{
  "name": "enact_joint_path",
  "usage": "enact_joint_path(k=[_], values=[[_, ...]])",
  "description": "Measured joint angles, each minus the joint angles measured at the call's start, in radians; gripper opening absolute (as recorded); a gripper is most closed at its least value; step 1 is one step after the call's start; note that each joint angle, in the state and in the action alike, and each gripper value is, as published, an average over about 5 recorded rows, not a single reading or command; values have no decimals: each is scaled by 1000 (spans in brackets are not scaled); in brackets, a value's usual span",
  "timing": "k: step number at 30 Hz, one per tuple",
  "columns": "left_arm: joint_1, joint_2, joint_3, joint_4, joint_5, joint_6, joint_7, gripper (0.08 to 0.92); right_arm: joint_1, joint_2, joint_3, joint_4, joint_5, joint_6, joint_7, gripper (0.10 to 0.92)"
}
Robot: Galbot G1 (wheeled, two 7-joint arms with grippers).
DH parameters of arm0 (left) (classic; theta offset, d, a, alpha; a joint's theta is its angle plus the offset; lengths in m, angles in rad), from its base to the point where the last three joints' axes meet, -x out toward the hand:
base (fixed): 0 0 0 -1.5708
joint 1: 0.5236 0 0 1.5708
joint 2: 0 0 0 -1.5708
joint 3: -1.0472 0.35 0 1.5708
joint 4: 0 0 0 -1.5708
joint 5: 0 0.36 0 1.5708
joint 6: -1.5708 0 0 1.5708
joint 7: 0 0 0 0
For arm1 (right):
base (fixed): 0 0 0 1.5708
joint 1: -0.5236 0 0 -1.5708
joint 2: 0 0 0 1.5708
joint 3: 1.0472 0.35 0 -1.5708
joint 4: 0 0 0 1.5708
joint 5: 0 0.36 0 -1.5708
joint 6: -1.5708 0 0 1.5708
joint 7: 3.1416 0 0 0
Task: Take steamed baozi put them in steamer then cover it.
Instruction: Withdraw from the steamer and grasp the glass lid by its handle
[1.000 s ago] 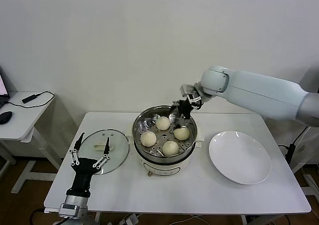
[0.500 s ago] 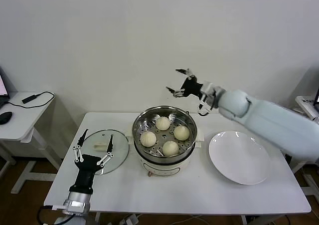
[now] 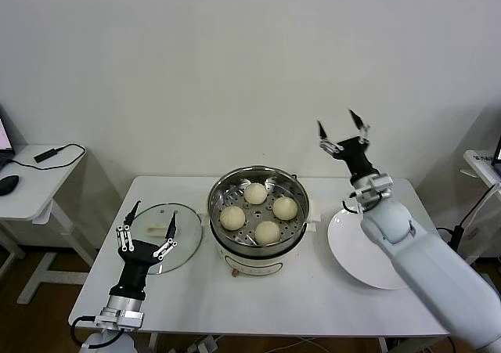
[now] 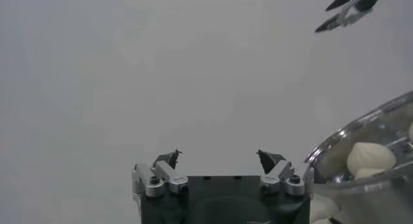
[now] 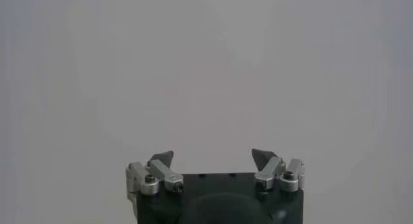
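Observation:
The steamer [image 3: 222,192] stands mid-table with several off-white baozi [image 3: 268,232] on its perforated tray; its rim and one baozi [image 4: 371,158] also show in the left wrist view. The glass cover [image 3: 185,245] lies flat on the table left of the steamer, its white handle upward. My left gripper [image 3: 153,214] stands open over the cover, fingers pointing roughly level toward the wall, nothing between them [image 4: 219,157]. My right gripper [image 3: 343,127] is raised high to the right of the steamer, above the plate, open and empty [image 5: 213,157], facing the bare wall.
A flat white plate [image 3: 383,267] lies right of the steamer, partly behind my right arm. A small side desk [image 3: 35,182] with a mouse and cable stands off the table's left. The wall is close behind.
My right gripper left the steamer, swung up and to the right, and now points roughly level at the wall, over the plate. My left gripper crept slightly forward over the cover.

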Motion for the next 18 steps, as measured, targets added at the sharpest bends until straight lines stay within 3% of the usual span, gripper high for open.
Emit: enact_joint_path(k=[8, 18], values=[[-31, 26, -17, 98, 172, 18, -3, 823, -278, 135, 272, 13, -87, 54, 14, 823], [-89, 37, -29, 292, 457, 23, -8, 823, -497, 259, 408, 15, -164, 97, -11, 823]])
